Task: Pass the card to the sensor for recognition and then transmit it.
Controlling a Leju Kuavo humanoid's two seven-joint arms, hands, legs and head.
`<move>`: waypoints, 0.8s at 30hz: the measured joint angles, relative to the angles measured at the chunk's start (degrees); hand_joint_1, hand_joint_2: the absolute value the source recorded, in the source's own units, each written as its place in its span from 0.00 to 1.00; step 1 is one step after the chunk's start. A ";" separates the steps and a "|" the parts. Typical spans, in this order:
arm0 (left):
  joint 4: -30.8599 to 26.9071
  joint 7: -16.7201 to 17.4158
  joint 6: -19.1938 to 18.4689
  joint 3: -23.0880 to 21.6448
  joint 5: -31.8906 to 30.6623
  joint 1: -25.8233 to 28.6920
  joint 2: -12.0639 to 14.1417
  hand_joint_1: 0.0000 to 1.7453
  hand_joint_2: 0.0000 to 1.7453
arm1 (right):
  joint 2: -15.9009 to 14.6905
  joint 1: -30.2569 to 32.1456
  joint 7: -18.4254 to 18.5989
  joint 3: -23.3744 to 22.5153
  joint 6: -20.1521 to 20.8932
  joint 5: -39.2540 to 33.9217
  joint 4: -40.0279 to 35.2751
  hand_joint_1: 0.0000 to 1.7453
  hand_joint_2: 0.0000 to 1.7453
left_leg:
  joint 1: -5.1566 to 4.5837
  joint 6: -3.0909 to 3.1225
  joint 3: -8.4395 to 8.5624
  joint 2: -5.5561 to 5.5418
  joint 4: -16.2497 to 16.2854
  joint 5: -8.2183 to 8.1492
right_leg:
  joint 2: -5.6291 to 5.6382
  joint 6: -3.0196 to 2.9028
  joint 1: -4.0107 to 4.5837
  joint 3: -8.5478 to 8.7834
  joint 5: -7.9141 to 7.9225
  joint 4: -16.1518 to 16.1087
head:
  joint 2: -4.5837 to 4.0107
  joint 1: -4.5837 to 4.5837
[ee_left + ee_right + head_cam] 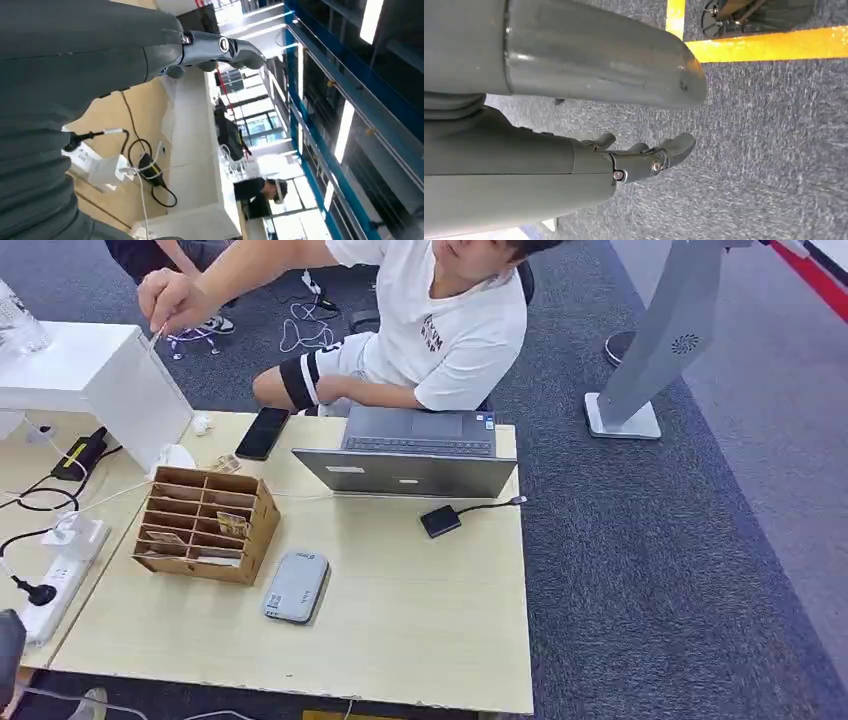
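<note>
Grey carpet all round a pale wooden counter. Toward its left side, an organizer with slotted compartments — small cards tucked in several of them. Just beside the organizer, toward the near edge, a flat grey card sensor. Beyond the organizer, a black phone and an open laptop, with a small black box on a cable near the laptop. Behind the organizer's far corner, a white box, and a seated person in a white shirt reaching an arm over it. To the organizer's other side, a power strip and cables. Left robot hand raised beside the counter, fingers extended, holding nothing. Right robot hand hanging over carpet — fingers loosely apart, empty.
</note>
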 joint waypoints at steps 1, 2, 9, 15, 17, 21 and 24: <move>0.09 0.63 0.61 -0.87 -1.65 -0.59 0.74 0.00 1.00 | 0.11 -0.04 0.02 0.13 0.02 0.07 0.00 0.00 0.00 | 0.00 0.00 0.00 0.00 0.00 0.00 | 0.01 0.01 0.00 -0.01 0.01 0.00 | 0.00 0.02; 0.26 1.00 1.15 -1.59 -3.11 -1.16 1.39 0.00 1.00 | 0.15 -0.07 0.09 0.35 0.02 0.24 0.00 0.00 0.00 | -0.01 0.01 0.00 0.00 0.00 0.01 | 0.01 0.04 -0.01 -0.02 0.04 0.00 | 0.00 0.00; 3.77 5.48 3.97 -7.12 -13.86 -6.58 6.16 0.00 1.00 | 0.50 -0.29 0.72 1.81 0.96 1.46 0.00 0.00 0.00 | -0.01 0.01 -0.03 0.01 0.00 0.11 | 0.01 0.05 -0.01 -0.07 0.12 0.00 | 0.00 0.02; 8.64 9.18 5.62 -12.35 -22.25 -11.77 9.83 0.00 1.00 | 0.74 -0.65 1.05 2.95 1.40 2.27 0.00 0.00 0.00 | -0.01 -0.01 -0.05 0.01 0.00 0.18 | 0.03 0.06 -0.01 -0.10 0.18 0.00 | 0.00 0.00; 10.32 10.60 6.27 -13.92 -24.85 -13.53 10.99 0.00 1.00 | 0.76 -0.77 1.11 3.41 1.75 2.93 0.00 0.00 0.00 | 0.00 0.01 -0.07 0.01 0.00 0.21 | 0.02 0.08 -0.01 -0.12 0.20 0.00 | 0.00 0.02; 13.75 13.31 7.61 -17.42 -30.47 -16.85 13.38 0.00 1.00 | 0.81 -0.92 1.55 4.26 2.08 3.41 0.00 0.00 0.00 | 0.00 0.01 -0.11 0.01 0.00 0.25 | 0.03 0.05 -0.01 -0.15 0.22 0.00 | 0.00 0.00; 16.41 15.47 8.65 -20.21 -34.87 -19.20 15.36 0.00 1.00 | 0.83 -1.01 1.77 4.85 2.27 4.11 0.00 0.00 0.00 | 0.00 0.00 -0.15 0.01 0.00 0.26 | 0.03 0.03 -0.01 -0.20 0.25 0.01 | 0.00 0.00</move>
